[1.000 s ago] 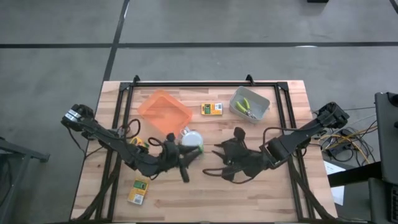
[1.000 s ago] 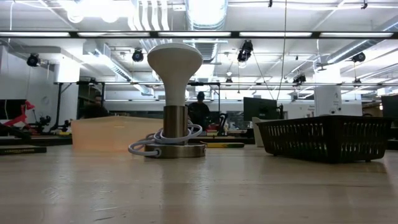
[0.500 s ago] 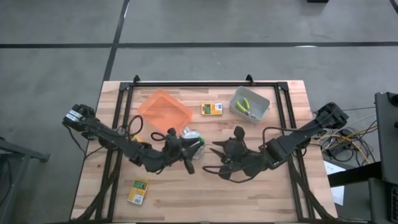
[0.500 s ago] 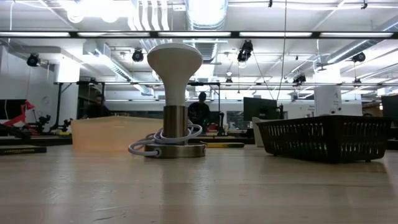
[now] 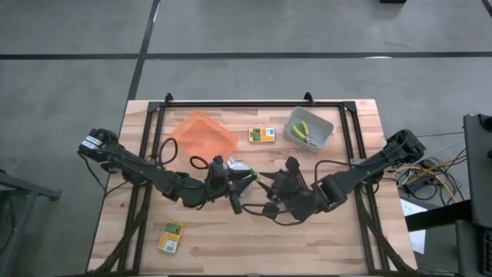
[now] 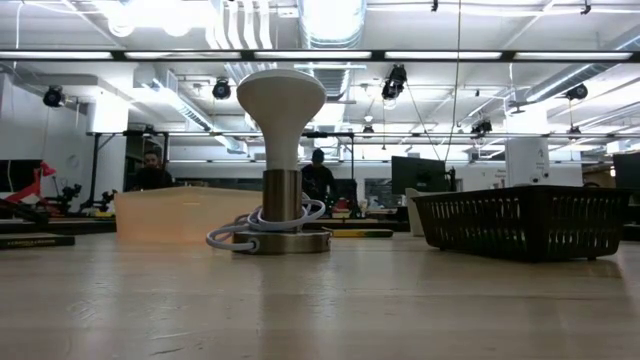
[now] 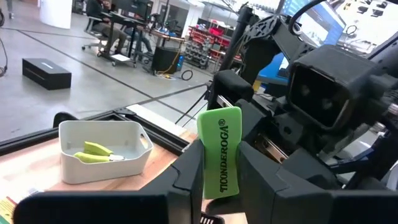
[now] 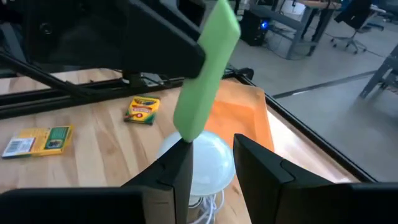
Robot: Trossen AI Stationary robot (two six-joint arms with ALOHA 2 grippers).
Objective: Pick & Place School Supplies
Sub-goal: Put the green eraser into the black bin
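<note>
A bright green eraser [image 7: 220, 152] with dark printed letters is held up in the air over the table's middle, and my left gripper [image 5: 240, 186] is shut on it. In the high view the eraser [image 5: 248, 176] shows just right of the white domed lamp [image 5: 237, 167]. My right gripper [image 8: 214, 165] faces it from the table's right, open. The eraser's free end [image 8: 186, 132] hangs right at the tip of one right finger [image 8: 177, 163]; whether they touch I cannot tell. My left gripper pinches the eraser between its two fingers [image 7: 188, 171], one on each narrow long edge near its lower end [image 7: 211, 186]. The fingers lie level and come from the table's left. The eraser sticks out past the fingertips, lifted clear of the table.
An orange tray [image 5: 201, 132] lies far left. A grey tray [image 5: 309, 128] with a yellow-green handled tool [image 7: 93, 151] stands far right. One printed box [image 5: 261, 135] lies between them, another [image 5: 171, 236] near left. A black basket [image 6: 520, 220] shows in the low view.
My left gripper has carried the eraser toward the table's right and a little toward the far edge, closer to the lamp. My right gripper has come toward the table's left to meet it, so the two grippers now stand nearly tip to tip.
</note>
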